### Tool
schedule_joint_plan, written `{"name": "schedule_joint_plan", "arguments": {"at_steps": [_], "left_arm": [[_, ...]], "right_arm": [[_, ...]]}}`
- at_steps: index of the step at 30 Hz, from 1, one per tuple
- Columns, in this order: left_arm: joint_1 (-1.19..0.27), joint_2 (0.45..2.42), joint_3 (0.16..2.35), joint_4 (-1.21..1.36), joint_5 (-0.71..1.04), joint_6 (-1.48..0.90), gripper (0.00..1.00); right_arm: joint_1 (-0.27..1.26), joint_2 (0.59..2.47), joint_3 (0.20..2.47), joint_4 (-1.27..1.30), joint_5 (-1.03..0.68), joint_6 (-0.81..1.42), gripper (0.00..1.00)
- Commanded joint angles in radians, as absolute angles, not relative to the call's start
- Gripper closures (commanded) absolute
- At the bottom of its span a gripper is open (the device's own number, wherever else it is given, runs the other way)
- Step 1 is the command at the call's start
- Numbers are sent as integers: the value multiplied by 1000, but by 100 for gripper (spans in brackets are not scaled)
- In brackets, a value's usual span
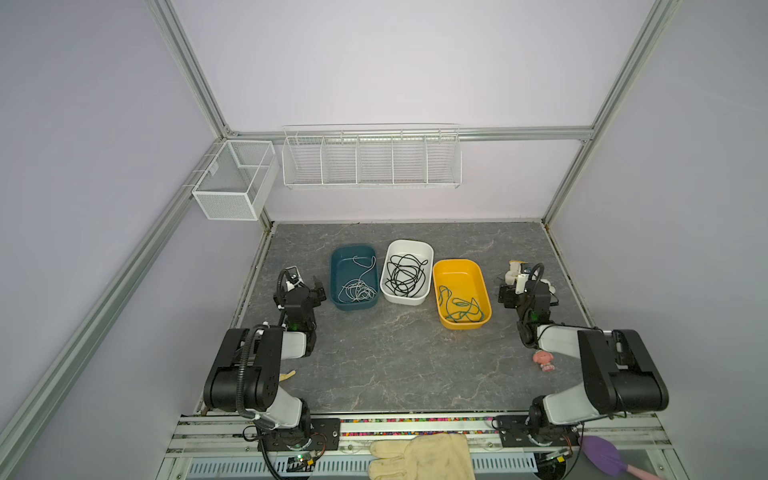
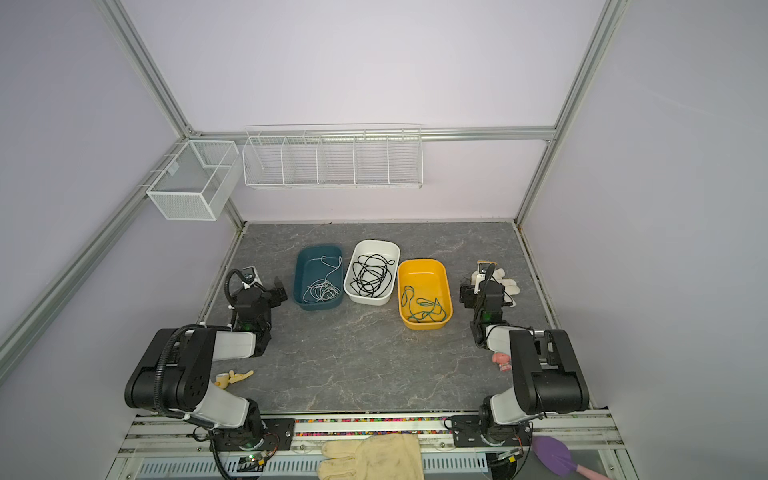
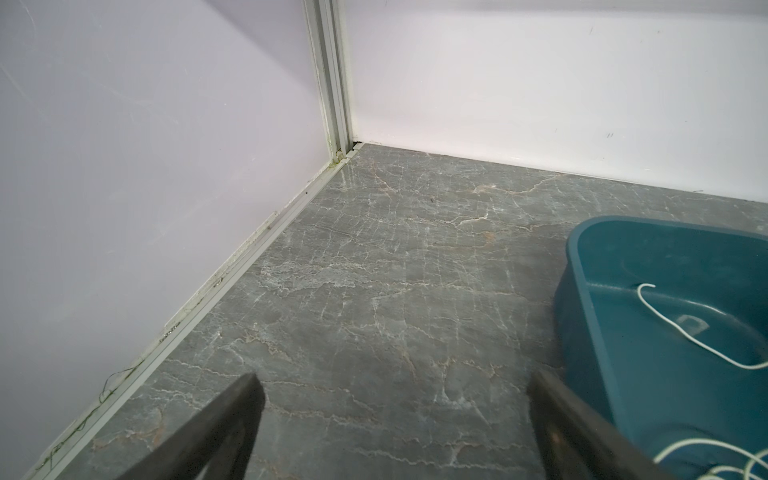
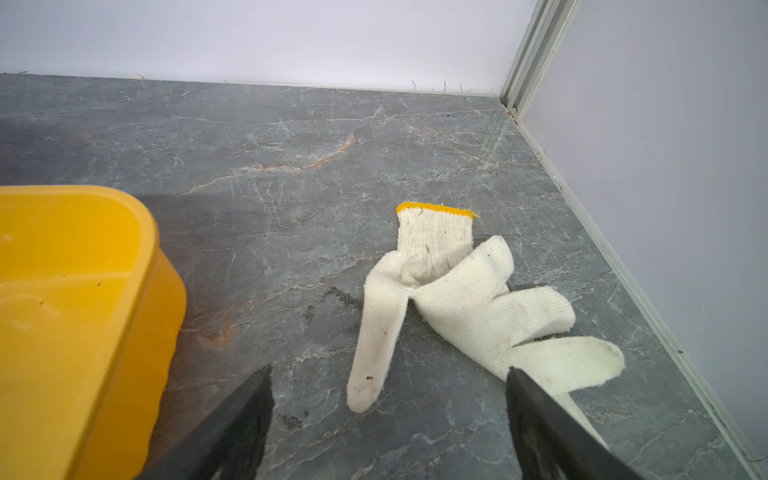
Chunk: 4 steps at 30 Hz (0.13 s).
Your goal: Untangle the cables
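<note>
Three bins stand in a row at the middle of the table in both top views. A thin white cable (image 1: 357,289) (image 2: 322,291) (image 3: 681,332) lies looped in the teal bin (image 1: 345,266) (image 2: 309,266) (image 3: 623,374). The white bin (image 1: 409,243) (image 2: 376,243) holds a black cable (image 1: 405,274) (image 2: 371,274). A teal-green cable (image 1: 461,305) (image 2: 424,305) lies in the yellow bin (image 1: 457,270) (image 2: 422,272) (image 4: 83,291). My left gripper (image 1: 306,289) (image 2: 266,291) (image 3: 395,376) is open and empty beside the teal bin. My right gripper (image 1: 525,286) (image 2: 486,291) (image 4: 390,370) is open and empty, right of the yellow bin.
A white knit glove (image 4: 436,257) (image 2: 505,284) lies on the table just ahead of the right gripper. A pink toy (image 1: 544,360) sits by the right arm and a small wooden figure (image 2: 232,377) by the left arm. Wire baskets (image 1: 372,160) hang on the back wall.
</note>
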State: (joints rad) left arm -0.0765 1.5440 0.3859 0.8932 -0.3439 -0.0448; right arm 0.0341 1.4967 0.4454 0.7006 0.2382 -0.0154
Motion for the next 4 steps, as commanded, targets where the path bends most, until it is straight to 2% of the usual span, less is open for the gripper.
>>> {"name": "schedule_joint_plan", "arguments": {"at_steps": [1,4], "left_arm": [[-72,1552,382,928,-355,-48,1],[-71,1552,382,929,-355,-49,1]], "right_arm": [[33,1501,458,719,227,-15,11],[33,1499,454,721,229,-16,11]]}}
